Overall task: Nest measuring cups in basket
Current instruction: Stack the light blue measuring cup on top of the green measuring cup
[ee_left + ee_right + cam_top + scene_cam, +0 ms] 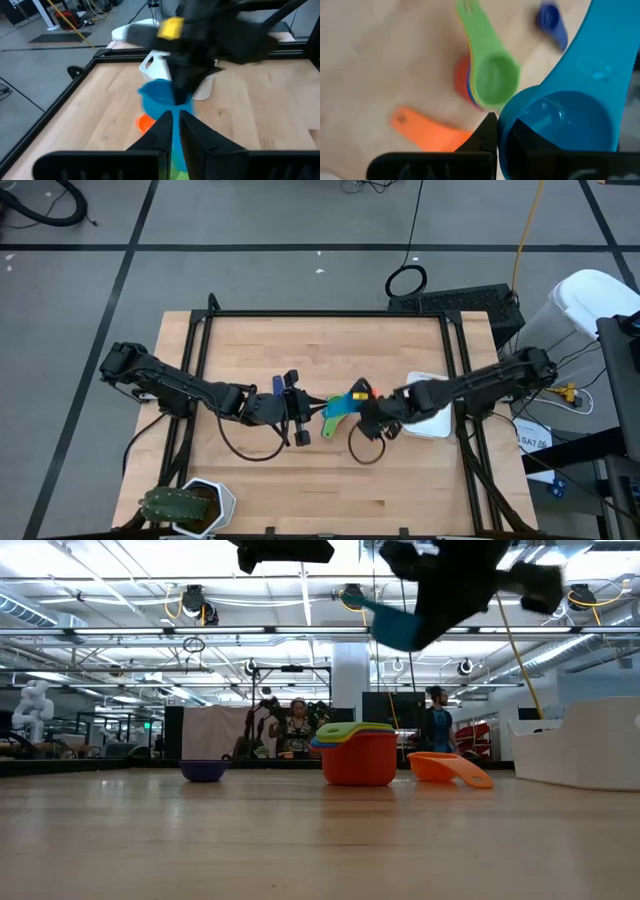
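Measuring cups [340, 406] sit stacked on the table between both grippers from above; the right gripper [366, 412] is beside them, the basket [432, 420] behind its wrist. Low view: it holds a blue cup [400, 628] above the stack. Left wrist view: left gripper [175, 131] pinched narrow, empty.

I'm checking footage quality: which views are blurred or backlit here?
Right wrist view: the green cup and orange cup are soft, the blue cup close and sharper. Left wrist view: the right gripper is smeared. Low view: bright ceiling lights leave the arms as silhouettes.
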`<action>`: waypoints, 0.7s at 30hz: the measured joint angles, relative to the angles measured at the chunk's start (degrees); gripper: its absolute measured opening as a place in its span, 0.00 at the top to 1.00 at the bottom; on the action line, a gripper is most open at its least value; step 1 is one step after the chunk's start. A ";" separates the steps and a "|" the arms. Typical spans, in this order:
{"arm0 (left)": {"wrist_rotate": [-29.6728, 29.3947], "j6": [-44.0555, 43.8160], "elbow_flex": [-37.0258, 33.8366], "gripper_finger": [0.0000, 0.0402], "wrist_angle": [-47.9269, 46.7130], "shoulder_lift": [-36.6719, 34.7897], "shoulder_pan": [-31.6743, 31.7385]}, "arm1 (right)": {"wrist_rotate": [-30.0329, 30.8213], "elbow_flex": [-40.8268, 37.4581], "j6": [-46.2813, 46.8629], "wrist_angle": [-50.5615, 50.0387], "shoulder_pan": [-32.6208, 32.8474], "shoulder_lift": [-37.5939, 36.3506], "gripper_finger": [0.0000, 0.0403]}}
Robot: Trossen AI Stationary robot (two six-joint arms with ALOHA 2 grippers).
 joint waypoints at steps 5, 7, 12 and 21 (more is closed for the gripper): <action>2.80 -0.13 0.00 0.91 0.80 0.00 0.47 | -0.64 0.80 1.77 1.62 2.05 0.00 1.00; 5.11 0.53 0.00 0.91 1.72 0.00 0.66 | -1.81 0.78 2.04 2.23 2.10 0.02 1.00; 10.99 1.01 0.00 0.91 3.43 0.00 1.10 | -4.13 0.80 1.02 3.93 2.13 1.82 1.00; 20.96 4.13 0.00 0.91 8.62 0.00 1.47 | -4.20 0.80 -4.65 4.43 1.38 5.66 1.00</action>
